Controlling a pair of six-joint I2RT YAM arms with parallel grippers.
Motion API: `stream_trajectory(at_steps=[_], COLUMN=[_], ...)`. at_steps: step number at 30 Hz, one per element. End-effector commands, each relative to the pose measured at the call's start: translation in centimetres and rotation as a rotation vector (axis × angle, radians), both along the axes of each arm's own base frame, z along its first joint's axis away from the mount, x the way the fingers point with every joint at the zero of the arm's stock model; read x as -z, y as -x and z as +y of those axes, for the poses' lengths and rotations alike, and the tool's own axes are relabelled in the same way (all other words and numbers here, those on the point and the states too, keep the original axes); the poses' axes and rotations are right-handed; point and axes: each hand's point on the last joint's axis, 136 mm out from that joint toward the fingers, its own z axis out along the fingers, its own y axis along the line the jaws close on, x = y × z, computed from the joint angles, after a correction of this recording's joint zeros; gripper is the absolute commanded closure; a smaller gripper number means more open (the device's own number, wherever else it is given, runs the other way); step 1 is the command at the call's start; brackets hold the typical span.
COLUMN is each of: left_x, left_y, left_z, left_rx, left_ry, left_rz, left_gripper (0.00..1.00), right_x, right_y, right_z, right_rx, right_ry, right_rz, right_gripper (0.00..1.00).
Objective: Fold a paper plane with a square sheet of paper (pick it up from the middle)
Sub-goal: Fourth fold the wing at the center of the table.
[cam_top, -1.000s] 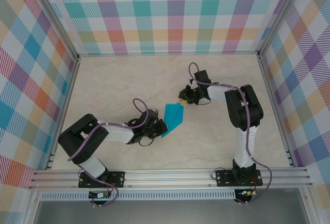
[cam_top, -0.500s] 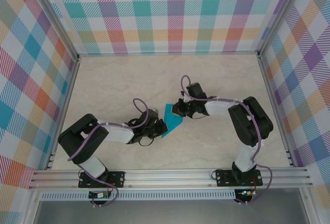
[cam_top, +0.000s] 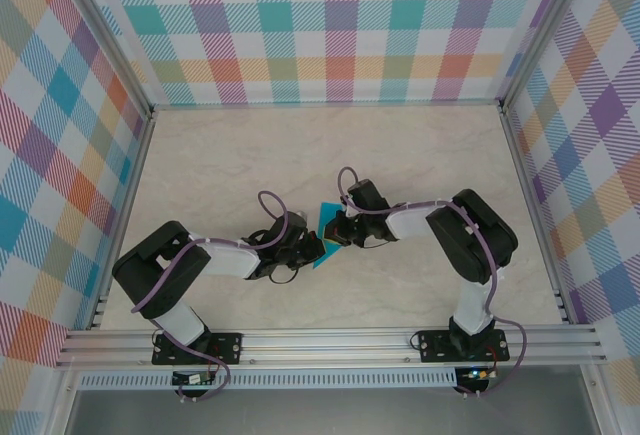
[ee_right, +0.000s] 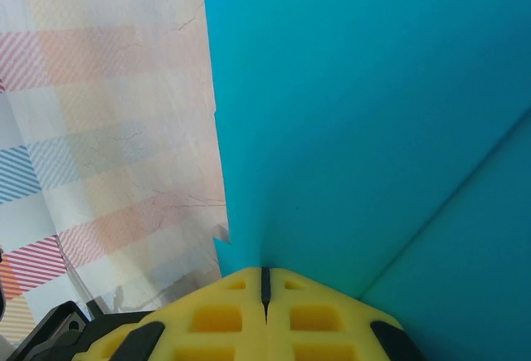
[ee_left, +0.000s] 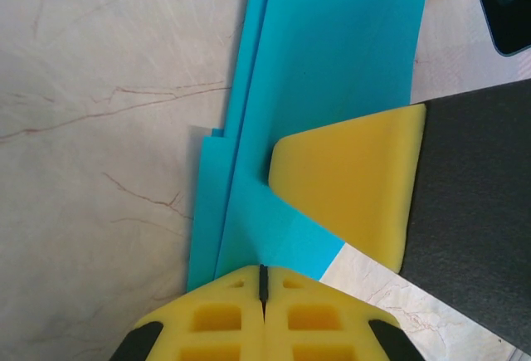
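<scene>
The teal-blue sheet of paper [cam_top: 323, 217] lies flat on the table, folded narrow with layered creases [ee_left: 332, 62], and is mostly covered by the two grippers. My left gripper [cam_top: 308, 247] is shut, its yellow tips [ee_left: 264, 274] resting on the paper's near end. My right gripper [cam_top: 338, 230] is shut too. One of its yellow fingers [ee_left: 348, 187] lies on the paper just ahead of the left tips. In the right wrist view the paper [ee_right: 357, 112] spreads out from the closed tips [ee_right: 265, 276], with a crease at lower right. Whether either gripper pinches a layer cannot be told.
The marble table [cam_top: 250, 155] is boxed in by checkered walls [cam_top: 330, 25] at the back and both sides. An aluminium rail [cam_top: 330, 340] carrying both arm bases runs along the near edge. The two arms meet close together at mid-table.
My right gripper has slid left and nearer along the paper from its far tip toward the left gripper, closing as it went. The left gripper has stayed put and shut.
</scene>
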Motion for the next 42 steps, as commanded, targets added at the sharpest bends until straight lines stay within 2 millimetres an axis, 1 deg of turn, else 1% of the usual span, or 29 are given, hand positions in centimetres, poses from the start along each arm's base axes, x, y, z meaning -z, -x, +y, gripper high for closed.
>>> stream_trajectory(at_steps=[1,3,6,8,14,19,23,26,30,33,35,37,39,42], left_x=[7.0,7.1,7.2,7.3,7.3,7.4,7.4,7.3,7.1,7.0,7.0,6.9,6.9,6.8], left_y=[5.7,5.9,6.0,6.1,6.1,6.2,6.3,6.3,6.1,6.1,6.1,6.1,6.0,6.0], left_z=[6.2,6.4,6.7,6.8,6.8,6.8,6.9,6.8,6.7,6.6,6.5,6.5,6.5,6.4], left_rx=[0.009,0.01,0.008,0.006,0.005,0.01,0.01,0.01,0.01,0.011,0.014,0.013,0.013,0.018], left_ry=[-0.294,-0.299,-0.307,-0.311,-0.308,-0.311,-0.31,-0.308,-0.305,-0.301,-0.298,-0.298,-0.299,-0.294], left_rz=[0.243,0.245,0.247,0.249,0.249,0.254,0.254,0.252,0.248,0.247,0.245,0.244,0.242,0.241], left_gripper=[1.0,1.0,1.0,1.0,1.0,1.0,1.0,1.0,1.0,1.0,1.0,1.0,1.0,1.0], right_x=[2.8,2.6,1.6,1.0,0.7,0.2,-0.7,-2.0,-4.5,-5.7,-6.1,-5.9,-5.2,-3.5], right_y=[0.4,-0.1,-1.7,-3.1,-7.4,-10.4,-12.2,-12.9,-12.4,-11.0,-9.6,-8.0,-6.4,-4.6], right_z=[-1.4,-1.9,-2.5,-2.9,-4.9,-6.4,-7.4,-7.4,-6.5,-5.8,-4.6,-3.1,-1.7,-0.5], right_rx=[0.027,0.039,0.053,0.068,0.146,0.185,0.207,0.199,0.167,0.141,0.093,0.032,-0.017,-0.046], right_ry=[0.091,0.118,0.13,0.129,0.086,0.08,0.069,0.05,-0.016,-0.032,-0.06,-0.091,-0.1,-0.095], right_rz=[0.026,0.016,-0.011,-0.039,-0.078,-0.11,-0.131,-0.149,-0.173,-0.18,-0.166,-0.135,-0.102,-0.048], right_gripper=[0.96,0.96,0.96,0.95,0.94,0.94,0.93,0.92,0.89,0.88,0.88,0.88,0.88,0.89])
